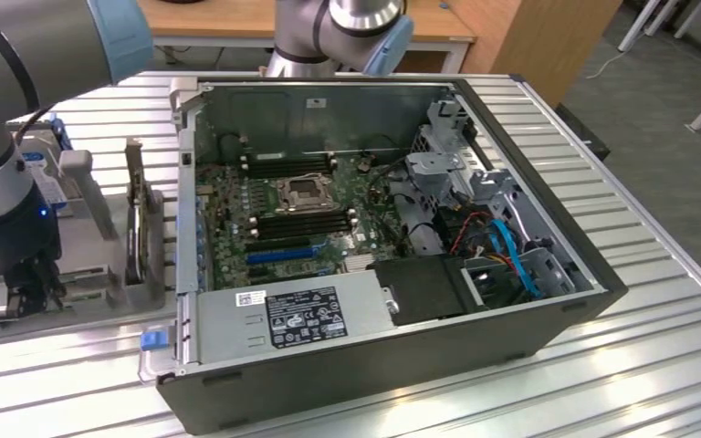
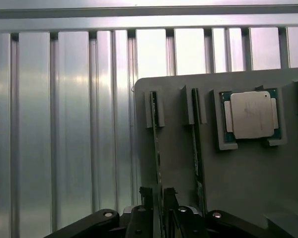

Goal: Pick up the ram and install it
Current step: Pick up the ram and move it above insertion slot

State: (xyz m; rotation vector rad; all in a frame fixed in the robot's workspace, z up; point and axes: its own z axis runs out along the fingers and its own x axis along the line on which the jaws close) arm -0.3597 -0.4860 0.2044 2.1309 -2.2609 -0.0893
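The ram (image 2: 157, 148) is a thin green stick standing on edge in a slot of the grey holder (image 2: 238, 188). My gripper (image 2: 158, 198) straddles its near end, one finger (image 2: 146, 198) on each side with a gap, so it looks open around the stick. A second stick (image 2: 196, 139) stands in the neighbouring slot. In the exterior view my gripper (image 1: 12, 294) is down at the holder (image 1: 83, 292), on the exterior view's left. The open computer case (image 1: 387, 246) lies to the right, its dark memory slots (image 1: 308, 222) beside the processor socket (image 1: 302, 192).
A square silver processor (image 2: 252, 114) sits in a pocket of the holder. A flat part (image 1: 143, 233) stands upright on the holder between my gripper and the case wall (image 1: 183, 182). Everything rests on a ribbed metal table (image 1: 643, 365).
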